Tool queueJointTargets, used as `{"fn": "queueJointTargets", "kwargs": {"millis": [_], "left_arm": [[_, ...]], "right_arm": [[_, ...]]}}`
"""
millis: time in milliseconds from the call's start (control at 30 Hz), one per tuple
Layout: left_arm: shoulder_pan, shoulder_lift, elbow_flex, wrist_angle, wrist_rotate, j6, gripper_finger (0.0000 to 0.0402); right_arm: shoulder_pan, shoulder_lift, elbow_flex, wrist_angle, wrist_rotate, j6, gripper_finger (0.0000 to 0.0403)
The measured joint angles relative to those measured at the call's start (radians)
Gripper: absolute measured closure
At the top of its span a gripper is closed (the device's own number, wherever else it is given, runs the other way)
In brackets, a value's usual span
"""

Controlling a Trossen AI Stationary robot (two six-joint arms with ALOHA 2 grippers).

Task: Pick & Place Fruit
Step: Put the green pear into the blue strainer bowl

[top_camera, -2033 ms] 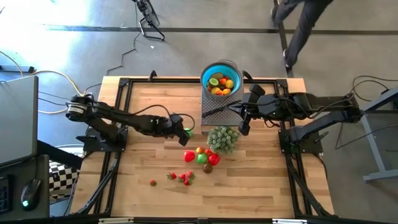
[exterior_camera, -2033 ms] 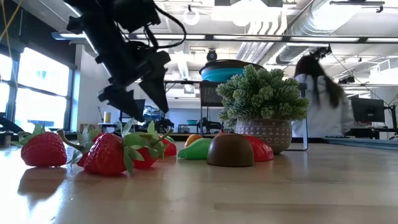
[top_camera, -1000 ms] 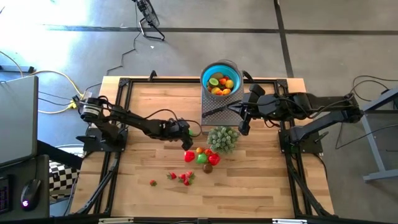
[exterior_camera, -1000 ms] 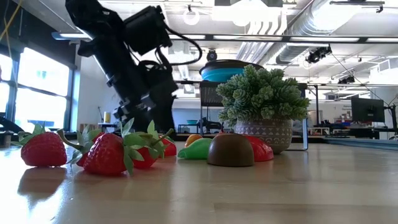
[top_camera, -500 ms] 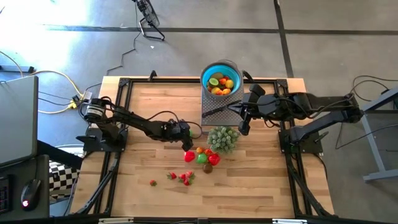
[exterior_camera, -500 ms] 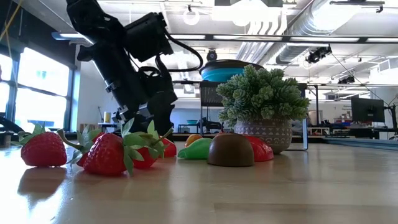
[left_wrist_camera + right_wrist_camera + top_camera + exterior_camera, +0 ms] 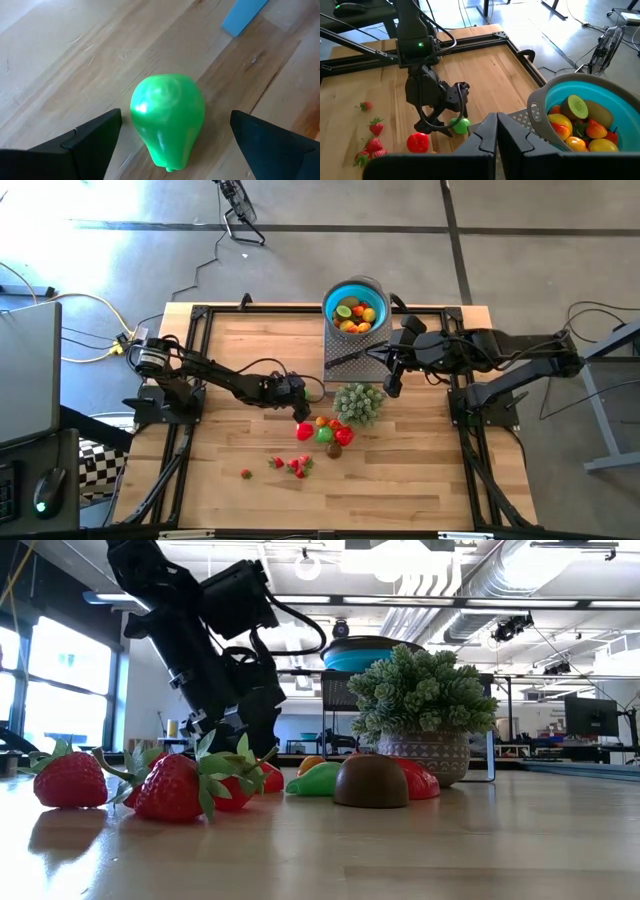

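Note:
A green pear-shaped fruit lies on the wood, seen also in the right wrist view as the green fruit. My left gripper is open, slanting down over it with one finger on each side and a gap showing at both. In the high view my left gripper covers this fruit. More fruit lies close by: a red one, a green one, a brown one and strawberries. The blue bowl at the far edge holds several fruits. My right gripper hangs shut in the air near the bowl.
A pale green bushy plant in a pot stands just right of the fruit cluster. A grey rack with a dark-handled knife lies in front of the bowl. Black frame rails run along the table's sides.
About two seconds ago my left gripper stood higher and farther left; it has come down and toward the right over the green fruit and has kept nearly still for the last second. A person beyond the table has walked out of view.

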Motion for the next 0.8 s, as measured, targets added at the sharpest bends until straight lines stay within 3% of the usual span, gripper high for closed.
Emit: {"fn": "queueJointTargets", "kwargs": {"millis": [500, 800], "left_arm": [[0.001, 0.000, -0.002, -0.008, -0.008, -0.005, 0.0166], [0.001, 0.001, -0.002, -0.002, 0.000, -0.005, 0.0185]], "right_arm": [[0.000, 0.000, 0.000, 0.000, 0.000, 0.000, 0.0398], [0.000, 0.000, 0.000, 0.000, 0.000, 0.000, 0.0398]]}}
